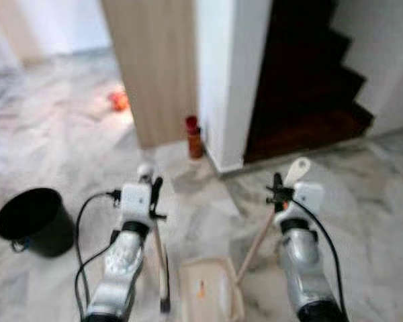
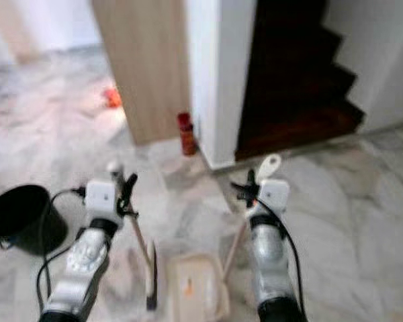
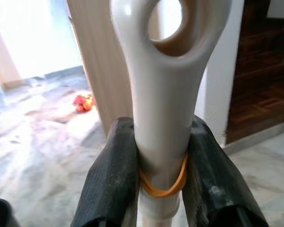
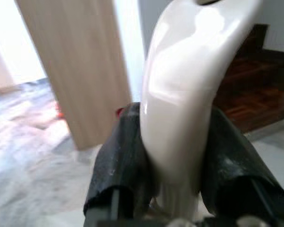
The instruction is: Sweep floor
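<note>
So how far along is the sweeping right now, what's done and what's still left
Done: both tools are picked up. The left gripper is shut on the broom handle, and the right gripper is shut on the dustpan handle, with the dustpan low by the floor. Left: the orange litter lies in the dustpan, still to be emptied, and the black bucket waits nearby.

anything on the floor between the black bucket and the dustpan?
Yes: the broom, held by the left gripper, comes down between the black bucket and the dustpan. Otherwise bare marble floor. Both eye views show it.
</note>
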